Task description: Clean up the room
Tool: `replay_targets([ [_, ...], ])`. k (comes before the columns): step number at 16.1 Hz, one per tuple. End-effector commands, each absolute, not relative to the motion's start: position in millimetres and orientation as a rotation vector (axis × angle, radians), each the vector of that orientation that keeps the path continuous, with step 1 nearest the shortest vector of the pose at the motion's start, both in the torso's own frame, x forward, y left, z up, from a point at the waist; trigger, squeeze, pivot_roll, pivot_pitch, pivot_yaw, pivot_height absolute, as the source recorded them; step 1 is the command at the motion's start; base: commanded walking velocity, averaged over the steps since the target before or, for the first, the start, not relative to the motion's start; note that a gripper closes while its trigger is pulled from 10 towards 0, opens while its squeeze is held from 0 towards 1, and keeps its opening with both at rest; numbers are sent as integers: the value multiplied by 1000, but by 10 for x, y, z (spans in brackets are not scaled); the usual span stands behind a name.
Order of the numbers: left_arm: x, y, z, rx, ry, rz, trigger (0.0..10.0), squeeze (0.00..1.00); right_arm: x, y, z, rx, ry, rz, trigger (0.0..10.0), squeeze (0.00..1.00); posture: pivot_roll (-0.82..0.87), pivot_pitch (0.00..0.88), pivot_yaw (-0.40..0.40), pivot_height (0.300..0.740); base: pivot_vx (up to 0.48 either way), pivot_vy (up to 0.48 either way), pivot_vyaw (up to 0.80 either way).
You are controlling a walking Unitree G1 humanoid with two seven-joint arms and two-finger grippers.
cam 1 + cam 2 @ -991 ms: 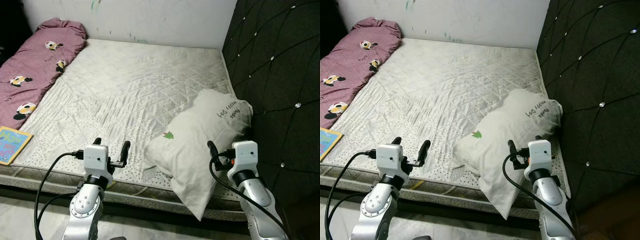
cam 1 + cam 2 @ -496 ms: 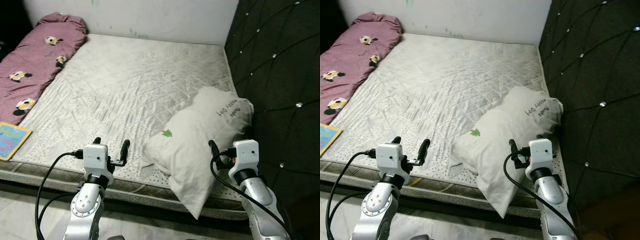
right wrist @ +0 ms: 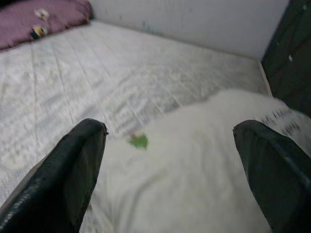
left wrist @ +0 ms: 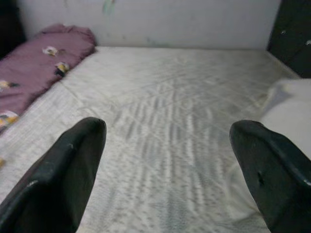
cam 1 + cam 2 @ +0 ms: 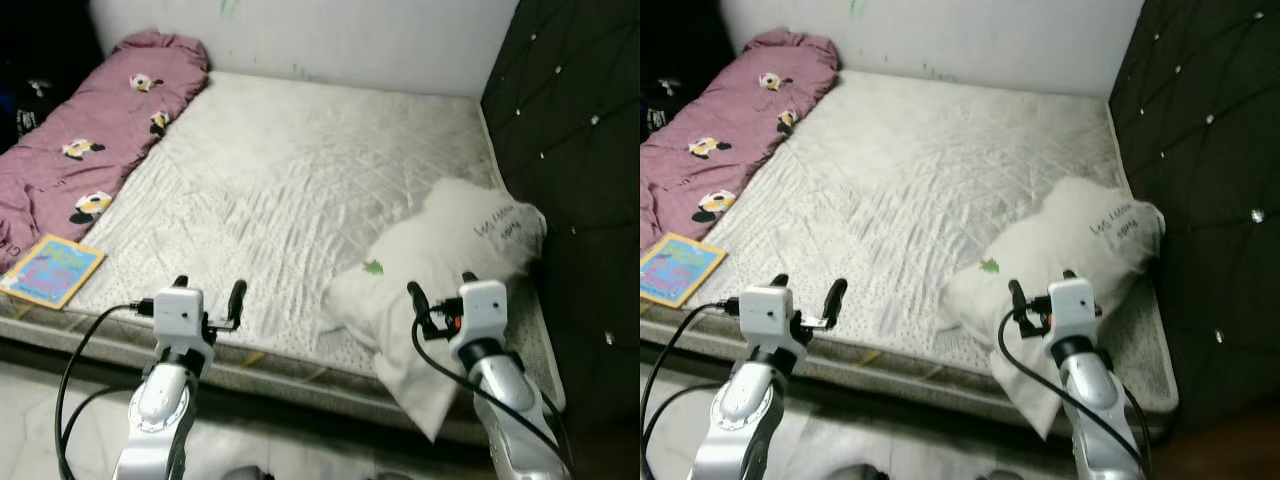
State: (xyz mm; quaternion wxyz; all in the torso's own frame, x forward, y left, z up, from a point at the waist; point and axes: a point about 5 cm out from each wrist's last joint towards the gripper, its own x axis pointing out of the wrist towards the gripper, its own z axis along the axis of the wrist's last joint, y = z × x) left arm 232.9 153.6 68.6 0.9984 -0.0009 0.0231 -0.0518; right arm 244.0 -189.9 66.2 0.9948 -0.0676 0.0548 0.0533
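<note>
A white pillow point(image 5: 440, 270) with a small green print lies askew on the bed's right side, one corner hanging over the front edge. A pink cartoon-print blanket point(image 5: 90, 150) is bunched along the bed's left side. A colourful book point(image 5: 52, 270) rests on the front left corner of the white quilted mattress point(image 5: 290, 170). My left gripper point(image 5: 209, 288) is open and empty above the front edge of the bed. My right gripper point(image 5: 440, 288) is open just in front of the pillow, whose white cloth point(image 3: 194, 170) lies between and beyond its fingers.
A dark tufted headboard point(image 5: 570, 120) rises along the bed's right side, close to my right arm. A white wall point(image 5: 350, 40) runs behind the bed. Pale floor point(image 5: 50, 400) lies below the mattress edge, in front of me.
The whole picture has shifted right, so the camera has turned left; more of the book and blanket show. Both arms have moved a little with fingers open.
</note>
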Motion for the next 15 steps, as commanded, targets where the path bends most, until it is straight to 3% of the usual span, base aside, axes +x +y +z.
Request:
replay_targets([
  [1,2315,1522,679,4,50,-119,10000,0,2456,-1913,686,-137,103,103,10000,0,-29,3,-5,740,0,0,0],
  [6,2303,1494,684,0,44,-136,10000,0,2454,-1923,679,-138,106,99,10000,0,-32,4,-5,740,0,0,0],
  [13,2295,1485,701,-5,37,-137,10000,0,2445,-1928,674,-137,107,98,10000,0,-35,7,-5,740,0,0,-469],
  [15,2296,1483,703,1,38,-139,10000,0,2445,-1929,674,-140,107,100,10000,0,-35,7,-5,740,0,0,0],
])
